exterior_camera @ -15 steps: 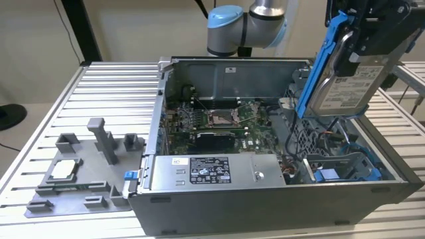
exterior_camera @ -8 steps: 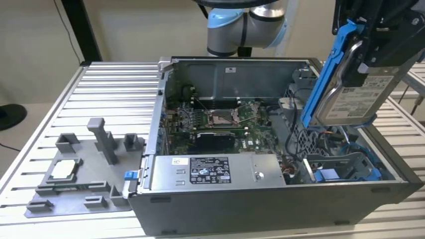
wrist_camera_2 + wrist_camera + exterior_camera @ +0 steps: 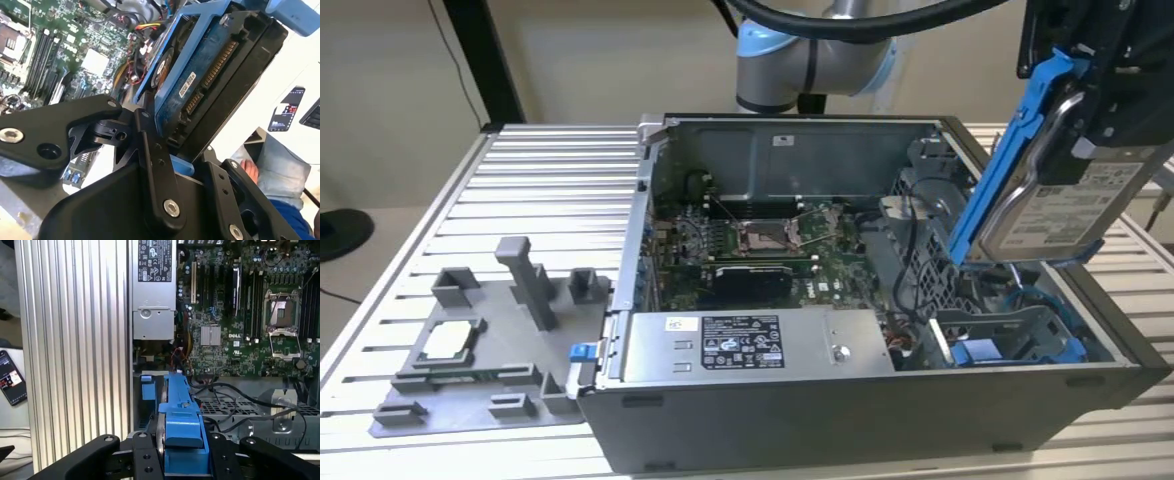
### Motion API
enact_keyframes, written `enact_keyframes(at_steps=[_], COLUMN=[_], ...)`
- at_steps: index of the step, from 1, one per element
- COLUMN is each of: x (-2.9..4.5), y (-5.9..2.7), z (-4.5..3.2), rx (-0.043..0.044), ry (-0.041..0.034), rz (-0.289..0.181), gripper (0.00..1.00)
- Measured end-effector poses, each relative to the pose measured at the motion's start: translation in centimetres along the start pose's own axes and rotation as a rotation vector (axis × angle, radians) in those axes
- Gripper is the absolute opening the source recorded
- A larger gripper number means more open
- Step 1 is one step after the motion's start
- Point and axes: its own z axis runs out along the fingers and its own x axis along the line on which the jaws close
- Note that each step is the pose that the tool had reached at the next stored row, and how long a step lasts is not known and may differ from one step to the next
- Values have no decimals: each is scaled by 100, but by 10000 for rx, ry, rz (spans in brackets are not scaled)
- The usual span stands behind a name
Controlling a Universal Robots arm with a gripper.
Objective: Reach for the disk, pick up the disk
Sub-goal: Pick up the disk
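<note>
The disk (image 3: 1062,205), a silver hard drive with a white label in a blue bracket (image 3: 1001,160), hangs upright above the right end of the open computer case (image 3: 854,420). My gripper (image 3: 1091,95) is shut on its upper end, coming down from the exterior view's top right. In the first wrist view the bracket's blue edge (image 3: 182,432) sits between the black fingers (image 3: 145,460). The second wrist view shows the disk's circuit-board underside (image 3: 200,75) clamped against a black finger (image 3: 152,165).
Below the disk is the empty drive bay (image 3: 1007,335) with blue clips and cables. The case also holds a motherboard (image 3: 767,245) and a labelled silver box (image 3: 747,345). A grey fixture plate (image 3: 467,350) lies on the slatted table (image 3: 547,170). A person's hand (image 3: 248,170) is nearby.
</note>
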Motion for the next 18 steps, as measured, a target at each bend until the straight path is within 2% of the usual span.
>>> enact_keyframes(at_steps=[7, 14, 18], x=[114, 277, 292], y=[-87, -127, -132], z=[8, 16, 18], rx=[0, -5, -7], ry=[0, 1, 0], rz=[6, 8, 10], gripper=[0, 0, 0])
